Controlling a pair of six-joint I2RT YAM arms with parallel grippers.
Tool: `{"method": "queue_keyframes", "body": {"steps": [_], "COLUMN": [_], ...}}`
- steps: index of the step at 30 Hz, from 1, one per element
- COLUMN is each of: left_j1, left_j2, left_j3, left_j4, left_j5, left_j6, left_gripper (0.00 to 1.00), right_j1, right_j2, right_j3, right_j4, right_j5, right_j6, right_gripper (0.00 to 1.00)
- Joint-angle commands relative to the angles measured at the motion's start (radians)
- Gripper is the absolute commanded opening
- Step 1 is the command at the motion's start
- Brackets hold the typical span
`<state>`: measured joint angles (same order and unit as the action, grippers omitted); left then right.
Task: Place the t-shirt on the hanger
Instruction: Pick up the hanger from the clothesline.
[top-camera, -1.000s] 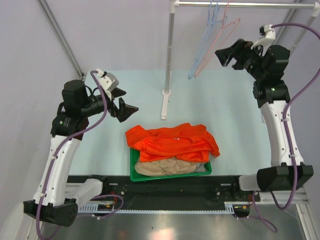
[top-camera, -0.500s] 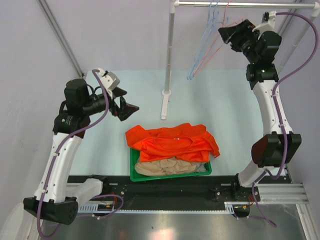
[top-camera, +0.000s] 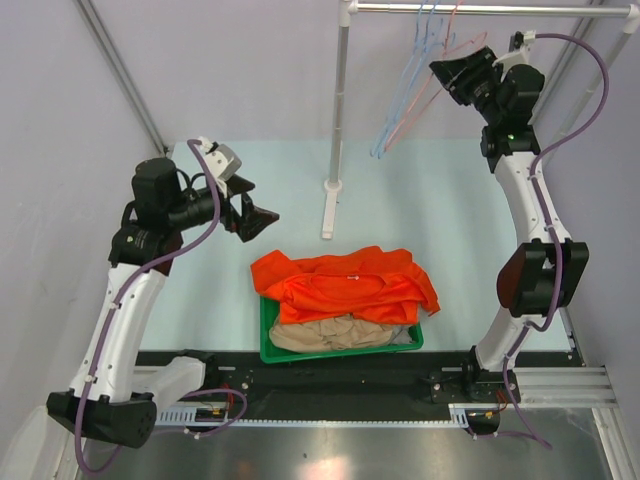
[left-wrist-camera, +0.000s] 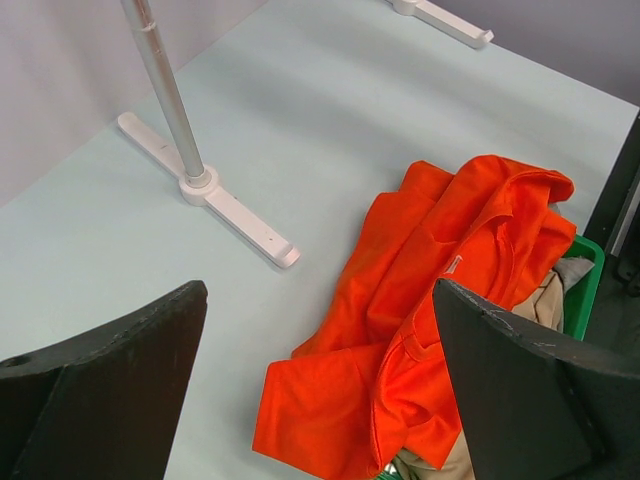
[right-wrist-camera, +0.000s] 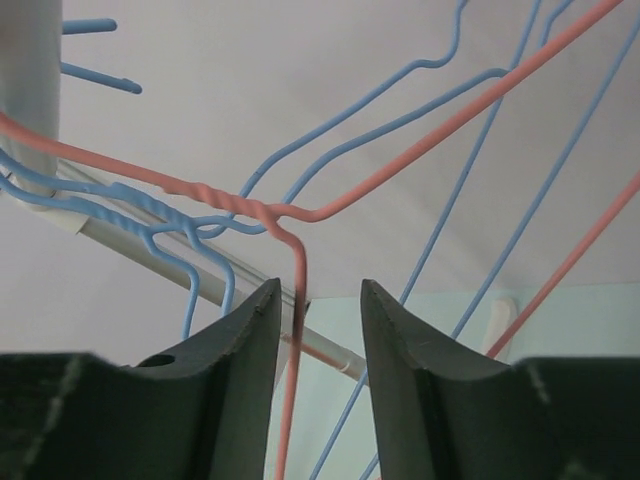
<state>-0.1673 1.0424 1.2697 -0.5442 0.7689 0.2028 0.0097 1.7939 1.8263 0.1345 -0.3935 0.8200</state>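
Orange t-shirt (top-camera: 350, 285), crumpled at centre frame over a beige garment (top-camera: 330, 335) in a green basket (top-camera: 266, 338); pink hanger (right-wrist-camera: 215, 197) on the rail (top-camera: 500, 8), upper right, its wire passing between the parted, unclamped fingers of the right gripper (right-wrist-camera: 320, 292); left gripper (left-wrist-camera: 318, 290) spread wide, holding nothing, at left.

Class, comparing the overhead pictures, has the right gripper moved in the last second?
Yes. The right gripper has moved sideways toward the rail, reaching the hanger hanging from it.
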Motion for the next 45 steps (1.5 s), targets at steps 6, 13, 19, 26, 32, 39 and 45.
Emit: {"method": "queue_keyframes", "body": {"steps": [6, 13, 19, 26, 32, 39, 45], "left_j1": [0.008, 0.008, 0.008, 0.008, 0.006, 0.006, 0.006], "left_j2": [0.010, 0.016, 0.005, 0.027, 0.048, 0.061, 0.038], "left_j3": [-0.006, 0.017, 0.028, 0.039, 0.059, 0.076, 0.046], "left_j4": [0.049, 0.053, 0.059, 0.029, 0.003, 0.029, 0.041], "left_j5": [0.003, -0.026, -0.036, -0.014, 0.038, 0.056, 0.056], "left_j6": [0.006, 0.012, 0.027, 0.058, 0.056, 0.044, 0.053], "left_gripper": [1.00, 1.00, 1.00, 1.00, 1.00, 1.00, 1.00], "right_j1": [-0.002, -0.046, -0.068, -0.076, -0.079, -0.103, -0.122], "right_j2": [0.010, -0.025, -0.070, -0.221, -0.396, -0.344, -0.292], "right_j3": [0.028, 0.022, -0.001, -0.157, -0.335, -0.260, -0.225], "right_j4": [0.155, 0.188, 0.206, 0.208, 0.218, 0.146, 0.281], "right_j5": [-0.083, -0.085, -0.102, -0.163, -0.192, -0.257, -0.300], "right_j6": [0.077, 0.139, 0.189, 0.205, 0.116, 0.068, 0.152], "right_gripper": [0.17, 0.00, 0.00, 0.00, 0.00, 0.00, 0.00]}}
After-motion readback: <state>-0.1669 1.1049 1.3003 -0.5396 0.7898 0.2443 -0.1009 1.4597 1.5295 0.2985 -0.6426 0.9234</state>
